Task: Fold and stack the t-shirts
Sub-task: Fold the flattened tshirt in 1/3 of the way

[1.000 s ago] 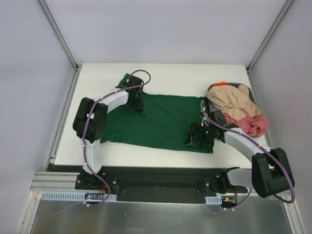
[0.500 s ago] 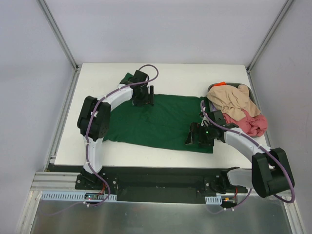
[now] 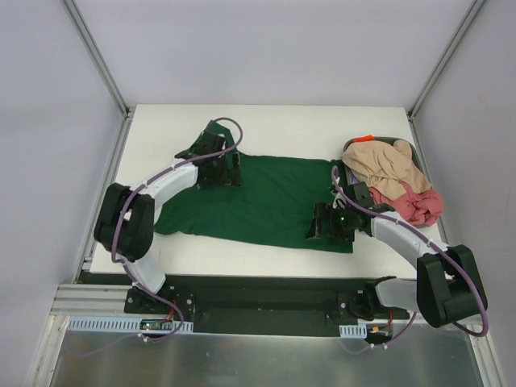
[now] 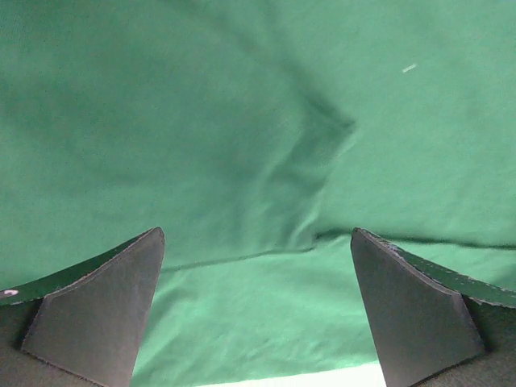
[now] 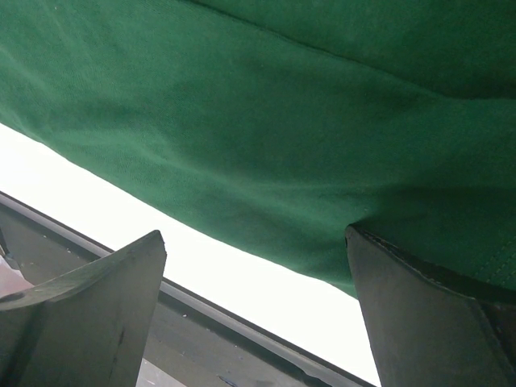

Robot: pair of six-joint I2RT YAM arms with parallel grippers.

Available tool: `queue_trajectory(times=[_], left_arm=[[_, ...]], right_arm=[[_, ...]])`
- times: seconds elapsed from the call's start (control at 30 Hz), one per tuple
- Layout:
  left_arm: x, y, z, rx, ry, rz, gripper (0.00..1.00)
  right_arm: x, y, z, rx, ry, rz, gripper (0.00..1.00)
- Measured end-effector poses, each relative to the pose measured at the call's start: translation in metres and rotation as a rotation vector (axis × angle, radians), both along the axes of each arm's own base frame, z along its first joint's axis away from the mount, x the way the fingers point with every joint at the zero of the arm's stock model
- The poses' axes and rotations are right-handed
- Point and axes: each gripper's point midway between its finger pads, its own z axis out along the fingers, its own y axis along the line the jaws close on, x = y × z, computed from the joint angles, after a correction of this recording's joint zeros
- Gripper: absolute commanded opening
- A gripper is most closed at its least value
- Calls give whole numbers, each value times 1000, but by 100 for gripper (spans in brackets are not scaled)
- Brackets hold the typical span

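Where left claw (image 4: 254,242) gapes, green t-shirt (image 3: 274,205) lies spread beneath.

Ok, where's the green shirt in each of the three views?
Top external: the green shirt lies spread across the middle of the table.
Left wrist: it fills nearly the whole picture, with a crease near the centre.
Right wrist: it fills the upper part, its edge running diagonally.
Shared landmark: the white table bordering the shirt's edge.
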Motion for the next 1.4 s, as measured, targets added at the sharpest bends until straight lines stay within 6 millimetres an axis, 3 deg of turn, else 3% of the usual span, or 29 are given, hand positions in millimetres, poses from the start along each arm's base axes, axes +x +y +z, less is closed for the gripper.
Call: queue_trajectory(times=[0.2,0.3,0.43,1.0,1.4], left_arm=[[-62,53,-53,-2,139,151,99],[-75,57,-46,-43,95,189,99],[-105,74,-53,-50,105,257,99],[-168,128,-58,-35,110,575,99],[-184,135,-56,-26,159,646,99]], right_arm=[[0,-1,-1,-20,-5,-16,96],[-4,-1,-1,-25,-20,-34,96],[-16,-4,-2,-39,-32,-49,96],[-43,-16,0,-66,-4,-106,96],[-41,-17,13,-66,-46,-103,96]])
